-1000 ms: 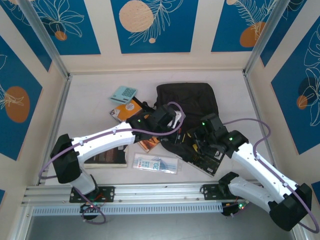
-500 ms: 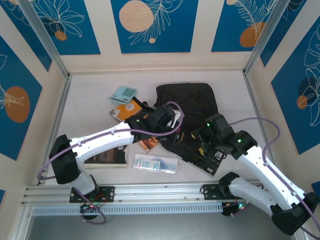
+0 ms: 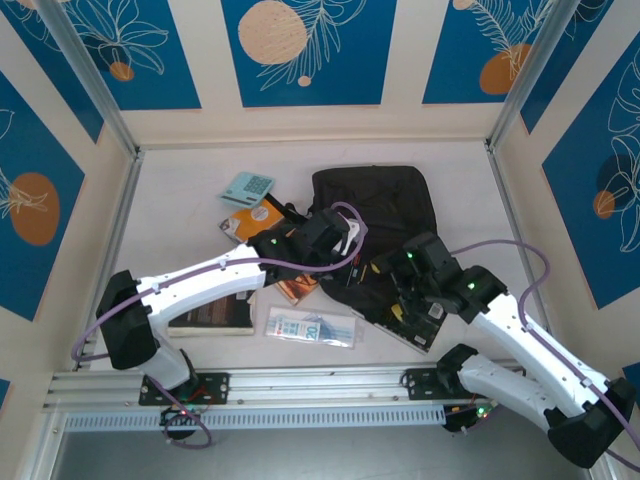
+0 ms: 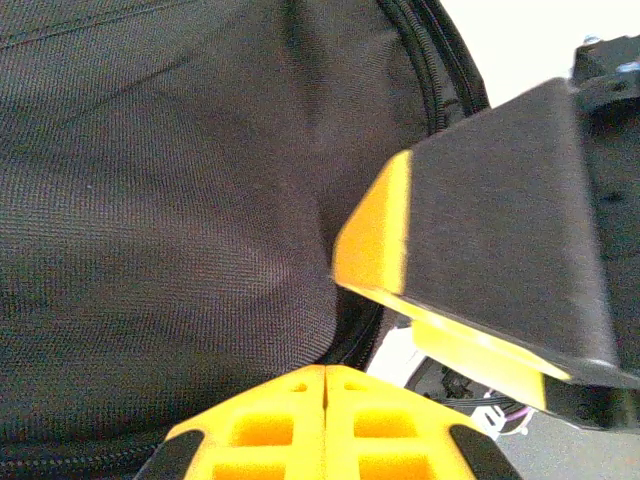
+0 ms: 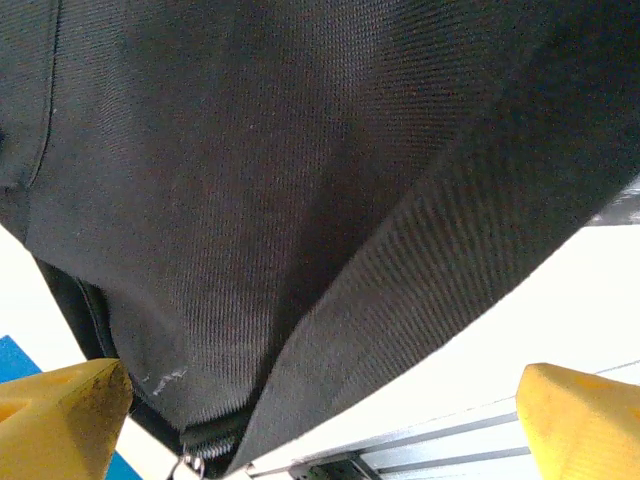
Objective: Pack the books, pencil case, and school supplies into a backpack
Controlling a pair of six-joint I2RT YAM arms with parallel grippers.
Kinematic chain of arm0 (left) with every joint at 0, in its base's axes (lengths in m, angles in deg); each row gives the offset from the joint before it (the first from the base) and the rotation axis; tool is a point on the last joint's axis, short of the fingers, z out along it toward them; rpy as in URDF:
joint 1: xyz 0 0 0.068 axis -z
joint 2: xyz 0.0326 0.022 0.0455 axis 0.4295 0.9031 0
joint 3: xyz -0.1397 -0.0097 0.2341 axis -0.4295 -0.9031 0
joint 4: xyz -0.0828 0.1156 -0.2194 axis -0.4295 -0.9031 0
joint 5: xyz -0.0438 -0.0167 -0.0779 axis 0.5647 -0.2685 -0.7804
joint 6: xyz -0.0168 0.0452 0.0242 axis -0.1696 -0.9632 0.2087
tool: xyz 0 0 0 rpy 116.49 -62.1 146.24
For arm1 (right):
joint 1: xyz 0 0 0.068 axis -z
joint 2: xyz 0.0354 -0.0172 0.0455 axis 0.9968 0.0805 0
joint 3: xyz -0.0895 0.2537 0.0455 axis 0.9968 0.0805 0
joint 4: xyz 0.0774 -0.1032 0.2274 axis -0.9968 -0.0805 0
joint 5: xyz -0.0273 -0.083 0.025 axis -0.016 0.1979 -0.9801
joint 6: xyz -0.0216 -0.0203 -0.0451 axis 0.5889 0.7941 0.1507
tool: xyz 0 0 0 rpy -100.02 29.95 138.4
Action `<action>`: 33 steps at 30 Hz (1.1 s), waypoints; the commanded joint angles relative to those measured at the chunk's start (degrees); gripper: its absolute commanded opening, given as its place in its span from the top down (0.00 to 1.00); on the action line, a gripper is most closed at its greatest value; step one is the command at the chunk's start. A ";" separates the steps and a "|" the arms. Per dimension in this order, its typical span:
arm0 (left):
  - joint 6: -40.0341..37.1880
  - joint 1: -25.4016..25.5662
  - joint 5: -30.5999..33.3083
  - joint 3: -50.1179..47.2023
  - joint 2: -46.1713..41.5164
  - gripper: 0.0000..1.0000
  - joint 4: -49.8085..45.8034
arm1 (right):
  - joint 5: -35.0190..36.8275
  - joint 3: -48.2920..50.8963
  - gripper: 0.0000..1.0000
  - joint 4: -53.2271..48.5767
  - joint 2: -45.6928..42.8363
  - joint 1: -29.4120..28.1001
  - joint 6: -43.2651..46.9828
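Table [image 3: 180,200]: backpack [image 3: 385,200], pencil case [image 3: 310,327]

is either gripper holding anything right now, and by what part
Right gripper: open, holding nothing. Left gripper: shut against the backpack fabric by its zipper edge; whether cloth is pinched cannot be told.

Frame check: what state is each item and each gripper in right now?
backpack, lying flat on the table, whether it is open is unclear.
left gripper, shut, at the backpack's fabric.
right gripper, open wide, facing backpack fabric.
pencil case, flat on the table, unpacked.
brown-black book, flat on the table, unpacked.
teal square item, on the table, unpacked.
black gold-patterned book, beside the backpack's near edge, unpacked.
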 commanded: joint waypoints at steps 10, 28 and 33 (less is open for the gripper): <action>0.44 -0.02 -0.07 -0.53 -3.05 1.00 1.26 | 1.37 3.44 0.28 5.28 3.23 -0.62 -3.69; 0.28 -0.52 3.31 -2.19 -3.91 1.00 0.11 | 6.40 0.10 0.98 -0.49 3.63 -0.55 2.44; 0.97 -3.02 3.89 -4.11 -5.87 1.00 -0.39 | 6.42 3.19 1.00 -1.47 1.60 1.60 4.64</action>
